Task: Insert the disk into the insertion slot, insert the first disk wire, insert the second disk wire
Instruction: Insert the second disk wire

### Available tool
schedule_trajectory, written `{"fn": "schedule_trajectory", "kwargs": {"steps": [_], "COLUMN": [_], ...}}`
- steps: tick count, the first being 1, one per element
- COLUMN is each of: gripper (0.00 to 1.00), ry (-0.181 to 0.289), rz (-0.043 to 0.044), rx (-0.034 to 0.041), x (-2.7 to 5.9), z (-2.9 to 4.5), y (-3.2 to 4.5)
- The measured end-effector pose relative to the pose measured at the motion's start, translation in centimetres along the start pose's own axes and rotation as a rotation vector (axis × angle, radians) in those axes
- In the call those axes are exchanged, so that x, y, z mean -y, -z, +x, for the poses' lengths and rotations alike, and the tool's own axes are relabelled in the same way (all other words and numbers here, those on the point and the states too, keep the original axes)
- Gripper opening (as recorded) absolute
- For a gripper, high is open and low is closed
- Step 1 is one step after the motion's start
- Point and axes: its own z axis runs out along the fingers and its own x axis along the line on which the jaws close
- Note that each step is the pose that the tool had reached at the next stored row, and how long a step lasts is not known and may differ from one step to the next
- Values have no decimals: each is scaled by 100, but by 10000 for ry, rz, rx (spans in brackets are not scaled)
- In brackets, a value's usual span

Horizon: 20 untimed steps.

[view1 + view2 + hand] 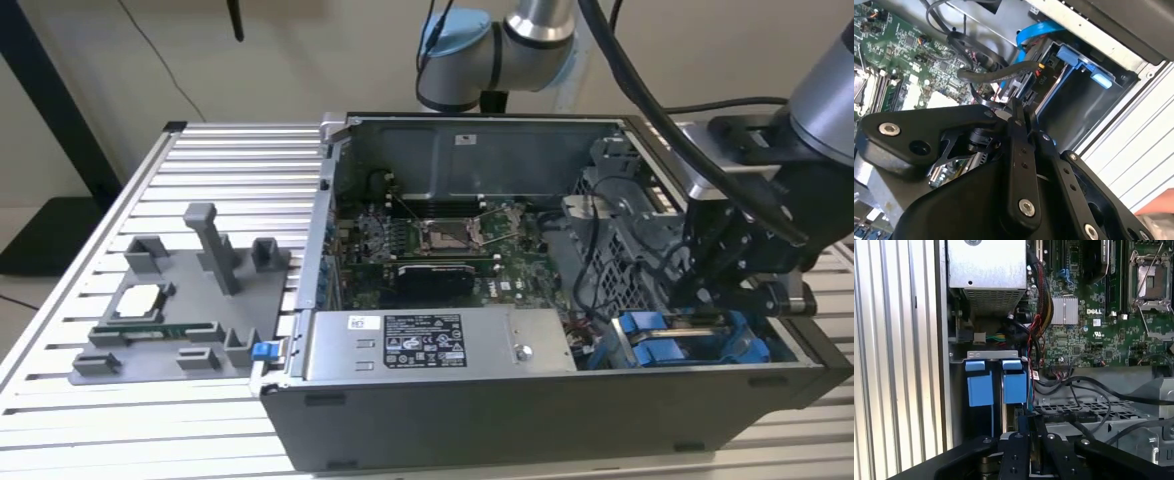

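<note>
The gripper [1030, 432] (jaws nearly together) hangs at the insertion slot [996, 385], beside black cables [989, 75].

Blue-framed disk [687, 338] seated in insertion slot [787, 352].

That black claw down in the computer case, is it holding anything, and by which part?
It cannot be told. The gripper sits with its tips by the black cable and connectors beside the blue-tabbed drive bay, but no grasp is visible.

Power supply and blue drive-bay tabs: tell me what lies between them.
In the first wrist view, a bundle of coloured wires sits between the power supply and the blue tabs.
</note>
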Motion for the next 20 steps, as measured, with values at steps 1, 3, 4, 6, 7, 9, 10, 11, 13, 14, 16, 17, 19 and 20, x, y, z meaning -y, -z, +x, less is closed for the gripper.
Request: {"fn": "schedule_trajectory", "kwargs": {"steps": [1, 3, 4, 6, 7, 9, 10, 11, 13, 14, 16, 17, 19, 20], "gripper": [0, 0, 0, 0, 0, 0, 0, 0, 0, 0, 0, 0, 0, 0], "ry": [7, 19, 21, 25, 26, 15, 7, -3, -20, -25, -35, -42, -55, -62], "rz": [54, 117, 141, 173, 186, 202, 204, 206, 209, 211, 212, 213, 214, 215], "rx": [-8, -78, -118, -180, -198, -207, -210, -209, -209, -208, -208, -208, -207, -208], "x": [0, 1, 1, 0, 1, 3, 6, 9, 20, 28, 43, 51, 69, 75], "z": [0, 0, 0, 1, 1, 2, 2, 1, 2, 2, 2, 2, 2, 1], "y": [-1, -2, -3, -4, -6, -7, -7, -11, -17, -20, -27, -30, -35, -36]}}
